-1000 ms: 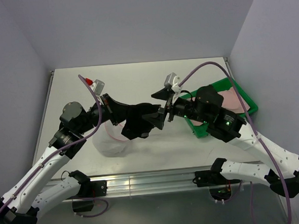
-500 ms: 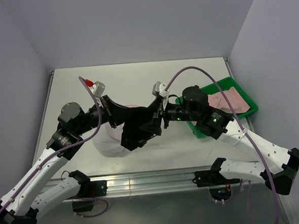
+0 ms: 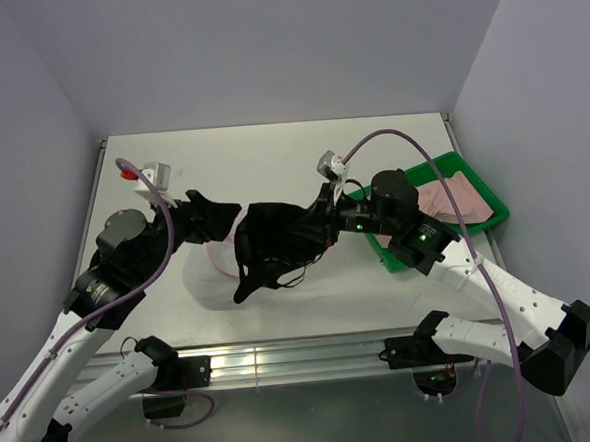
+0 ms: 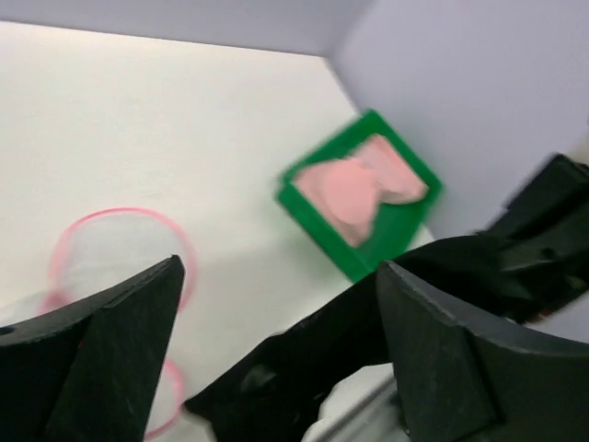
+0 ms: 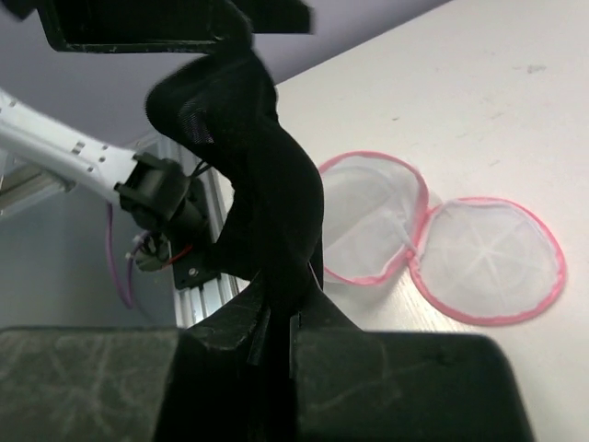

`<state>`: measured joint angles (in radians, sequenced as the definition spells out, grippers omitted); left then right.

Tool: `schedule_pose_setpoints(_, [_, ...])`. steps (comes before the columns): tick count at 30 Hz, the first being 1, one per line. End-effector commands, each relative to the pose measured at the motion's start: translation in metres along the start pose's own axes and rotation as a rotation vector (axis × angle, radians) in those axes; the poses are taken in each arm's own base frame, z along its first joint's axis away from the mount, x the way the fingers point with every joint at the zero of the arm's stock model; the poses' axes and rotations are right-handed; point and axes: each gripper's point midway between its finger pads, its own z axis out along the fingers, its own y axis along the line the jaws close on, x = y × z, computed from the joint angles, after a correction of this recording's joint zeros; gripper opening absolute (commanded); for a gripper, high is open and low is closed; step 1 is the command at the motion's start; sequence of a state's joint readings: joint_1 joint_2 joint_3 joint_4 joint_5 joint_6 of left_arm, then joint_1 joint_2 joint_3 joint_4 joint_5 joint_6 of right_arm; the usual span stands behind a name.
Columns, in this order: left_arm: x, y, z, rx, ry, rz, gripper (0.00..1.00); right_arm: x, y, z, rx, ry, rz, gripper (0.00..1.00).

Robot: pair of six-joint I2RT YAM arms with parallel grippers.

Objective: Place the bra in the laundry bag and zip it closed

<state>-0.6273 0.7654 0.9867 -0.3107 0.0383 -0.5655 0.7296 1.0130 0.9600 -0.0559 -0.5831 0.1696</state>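
Observation:
A black floppy garment with thin straps [image 3: 266, 245] hangs above the table, and my right gripper [image 3: 320, 215] is shut on its upper edge. The right wrist view shows this black cloth [image 5: 258, 138] pinched between the right gripper's [image 5: 281, 318] jaws. My left gripper [image 3: 220, 218] stands open just left of the cloth, letting go of it; the left gripper [image 4: 276, 276] has the black garment [image 4: 304, 359] to its right. The laundry bag [image 5: 373, 216] lies open on the table, its white mesh lid [image 5: 488, 262] flipped beside it. A pale pink bra [image 3: 454, 196] lies in the green tray [image 3: 499, 209].
The laundry bag [image 3: 211, 281] sits near the table's front edge, partly under the hanging black cloth. The green tray [image 4: 396, 244] stands at the right edge of the table beside the wall. The aluminium rail [image 3: 303, 356] runs along the near edge.
My right gripper came in and shut on the black garment. My left gripper opened, released it and drew back to the left. The cloth now hangs from the right gripper.

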Motion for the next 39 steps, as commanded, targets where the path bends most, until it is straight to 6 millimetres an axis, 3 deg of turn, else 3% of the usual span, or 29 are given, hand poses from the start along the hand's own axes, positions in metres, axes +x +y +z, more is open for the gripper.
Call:
schedule_pose_setpoints(1, [0.002, 0.061, -0.021, -0.318, -0.055, -0.021, 0.90, -0.023, -0.016, -0.010, 0.057, -0.114, 0.046, 0.00])
schedule_pose_setpoints(3, [0.015, 0.081, -0.025, -0.401, -0.049, -0.038, 0.85, -0.030, -0.027, -0.014, 0.111, -0.148, 0.059, 0.00])
schedule_pose_setpoints(4, [0.034, 0.094, -0.025, -0.445, -0.014, -0.053, 0.82, -0.034, -0.032, -0.017, 0.141, -0.162, 0.064, 0.00])
schedule_pose_setpoints(9, [0.088, 0.127, -0.015, -0.545, 0.115, -0.071, 0.76, -0.051, -0.048, -0.020, 0.235, -0.230, 0.072, 0.00])
schedule_pose_setpoints(15, [0.112, 0.143, 0.004, -0.590, 0.177, -0.047, 0.61, -0.071, -0.054, -0.015, 0.252, -0.310, 0.118, 0.00])
schedule_pose_setpoints(16, [0.118, 0.147, 0.006, -0.599, 0.197, -0.044, 0.52, -0.075, -0.054, -0.013, 0.243, -0.326, 0.142, 0.00])
schedule_pose_setpoints(18, [0.124, 0.154, 0.004, -0.629, 0.210, -0.040, 0.46, -0.071, -0.058, -0.005, 0.235, -0.327, 0.182, 0.00])
schedule_pose_setpoints(20, [0.123, 0.160, -0.002, -0.672, 0.201, -0.028, 0.47, -0.067, -0.066, 0.006, 0.230, -0.323, 0.205, 0.00])
schedule_pose_setpoints(25, [0.114, 0.161, -0.018, -0.685, 0.143, -0.048, 0.62, -0.057, -0.077, 0.027, 0.226, -0.296, 0.249, 0.00])
schedule_pose_setpoints(28, [0.113, 0.166, -0.025, -0.721, 0.136, -0.038, 0.63, -0.056, -0.079, 0.035, 0.218, -0.293, 0.259, 0.00])
schedule_pose_setpoints(32, [0.125, 0.166, -0.019, -0.698, 0.172, -0.046, 0.60, -0.054, -0.078, 0.040, 0.230, -0.293, 0.257, 0.00])
schedule_pose_setpoints(35, [0.131, 0.166, -0.011, -0.685, 0.195, -0.046, 0.52, -0.057, -0.078, 0.044, 0.222, -0.300, 0.277, 0.00])
schedule_pose_setpoints(38, [0.138, 0.163, -0.002, -0.638, 0.201, -0.047, 0.38, -0.065, -0.075, 0.040, 0.224, -0.319, 0.267, 0.00])
schedule_pose_setpoints(39, [0.140, 0.161, 0.002, -0.626, 0.210, -0.045, 0.26, -0.067, -0.076, 0.038, 0.235, -0.326, 0.260, 0.00])
